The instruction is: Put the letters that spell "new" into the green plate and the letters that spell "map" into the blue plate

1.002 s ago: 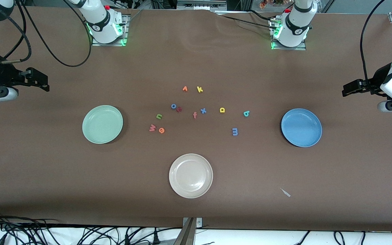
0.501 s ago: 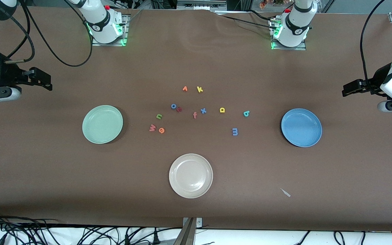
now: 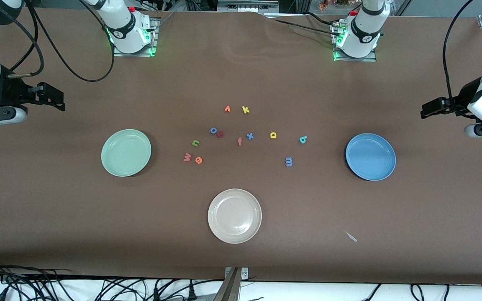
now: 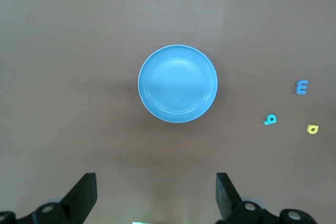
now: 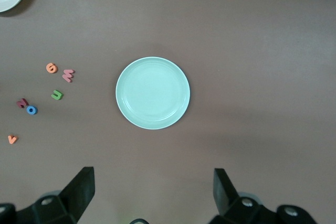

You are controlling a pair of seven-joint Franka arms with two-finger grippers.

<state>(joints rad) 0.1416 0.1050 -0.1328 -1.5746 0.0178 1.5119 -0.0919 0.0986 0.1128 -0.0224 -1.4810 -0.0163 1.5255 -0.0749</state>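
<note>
The green plate [image 3: 126, 152] [image 5: 152, 93] lies empty toward the right arm's end. Beside it lie the olive "n" [image 3: 196, 143] [image 5: 57, 95], orange "e" [image 3: 199, 160] [image 5: 51, 67] and salmon "w" [image 3: 187, 157] [image 5: 68, 74]. The blue plate [image 3: 370, 156] [image 4: 177, 83] lies empty toward the left arm's end, with the blue "m" [image 3: 289, 161] [image 4: 301, 86], yellow "a" [image 3: 273, 135] [image 4: 313, 128] and teal "p" [image 3: 303, 139] [image 4: 270, 119] on the table nearby. My right gripper [image 3: 55, 102] [image 5: 153, 190] hangs open high up by the green plate. My left gripper [image 3: 429, 109] [image 4: 156, 192] hangs open high up by the blue plate.
A beige plate [image 3: 234, 215] sits nearest the front camera, mid-table. Other letters lie in the middle: blue "o" [image 3: 213, 130], salmon "f" [image 3: 239, 141], blue "x" [image 3: 249, 136], yellow "k" [image 3: 245, 110], an orange letter [image 3: 227, 109]. A small pale scrap [image 3: 351, 236] lies near the front edge.
The right arm has shifted slightly toward the middle of the table. The left arm, the plates and the letters have not moved.
</note>
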